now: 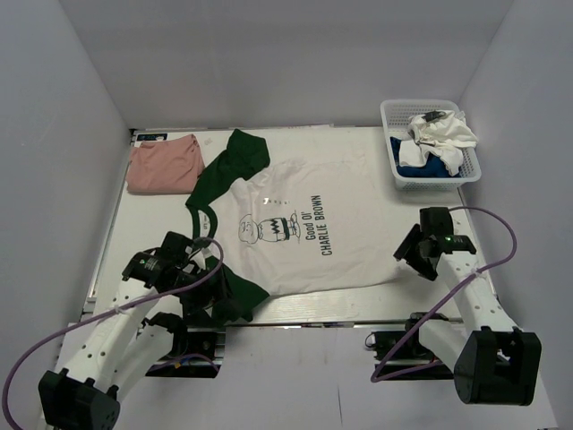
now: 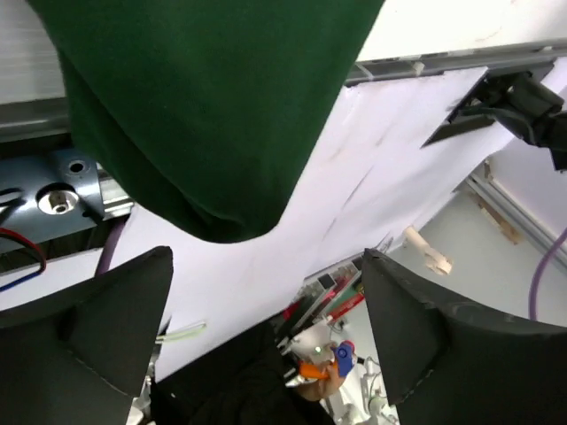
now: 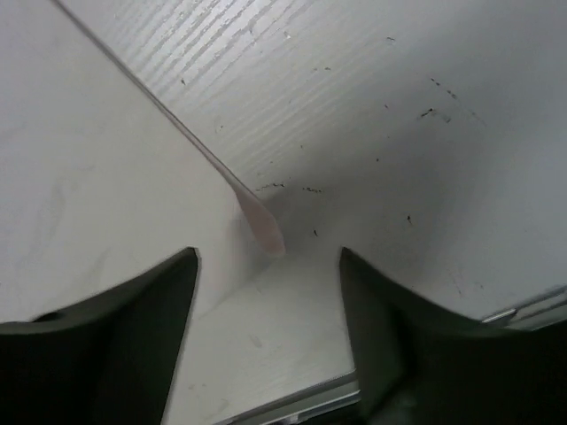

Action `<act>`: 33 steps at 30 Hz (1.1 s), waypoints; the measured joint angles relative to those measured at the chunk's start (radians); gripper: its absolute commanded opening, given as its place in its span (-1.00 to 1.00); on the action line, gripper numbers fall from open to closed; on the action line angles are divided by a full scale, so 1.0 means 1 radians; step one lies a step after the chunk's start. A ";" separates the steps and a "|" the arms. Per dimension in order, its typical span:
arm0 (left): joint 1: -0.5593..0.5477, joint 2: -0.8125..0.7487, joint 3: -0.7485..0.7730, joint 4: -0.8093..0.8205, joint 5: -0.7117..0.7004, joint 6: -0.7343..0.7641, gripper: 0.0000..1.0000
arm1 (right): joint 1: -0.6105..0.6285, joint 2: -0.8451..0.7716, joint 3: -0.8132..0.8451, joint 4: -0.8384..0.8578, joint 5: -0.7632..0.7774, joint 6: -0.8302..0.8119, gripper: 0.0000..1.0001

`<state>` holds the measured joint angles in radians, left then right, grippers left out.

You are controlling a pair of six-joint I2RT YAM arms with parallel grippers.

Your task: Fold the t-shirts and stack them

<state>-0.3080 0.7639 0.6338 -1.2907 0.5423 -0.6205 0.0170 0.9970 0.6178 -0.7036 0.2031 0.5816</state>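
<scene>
The white t-shirt with dark green sleeves and the Charlie Brown print (image 1: pixel 295 224) lies spread flat on the table (image 1: pixel 152 219). My left gripper (image 1: pixel 213 285) stands at its near-left sleeve (image 1: pixel 240 291). In the left wrist view the gripper (image 2: pixel 266 261) is wide open and holds nothing, with the green sleeve (image 2: pixel 204 115) just ahead of it. My right gripper (image 1: pixel 407 251) is beside the shirt's near-right hem corner. In the right wrist view this gripper (image 3: pixel 267 255) is open, and the white corner (image 3: pixel 261 226) lies just ahead of the fingers, not gripped.
A salmon-pink t-shirt (image 1: pixel 163 165) lies folded at the back left. The white lattice basket (image 1: pixel 403 175) at the back right holds a crumpled white t-shirt (image 1: pixel 443 134) and a royal blue one (image 1: pixel 419 167). The table's near metal edge (image 3: pixel 292 403) runs just under my right gripper.
</scene>
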 measured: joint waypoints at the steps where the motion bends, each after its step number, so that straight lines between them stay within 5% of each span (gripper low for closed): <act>1: -0.002 0.009 0.006 0.008 0.019 0.005 1.00 | -0.001 0.000 0.013 -0.015 0.008 0.001 0.81; 7: -0.002 0.162 0.202 0.020 -0.080 0.037 1.00 | -0.002 -0.043 0.121 -0.042 0.024 -0.013 0.81; 18: -0.002 0.682 0.682 0.335 -0.372 0.072 1.00 | 0.028 0.051 0.354 0.124 -0.095 -0.092 0.81; 21: -0.002 0.881 0.857 0.360 -0.460 0.085 1.00 | 0.093 0.148 0.382 0.209 -0.166 -0.108 0.81; 29: 0.011 1.532 1.603 0.404 -0.575 0.183 1.00 | 0.264 0.578 0.608 0.326 -0.200 -0.183 0.81; 33: 0.011 1.681 1.712 0.512 -0.577 0.260 1.00 | 0.266 0.685 0.646 0.333 -0.179 -0.194 0.81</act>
<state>-0.2966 2.4447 2.3459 -0.7784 -0.0345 -0.3603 0.2829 1.6817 1.2636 -0.3710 0.0238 0.3874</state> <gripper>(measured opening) 0.997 0.904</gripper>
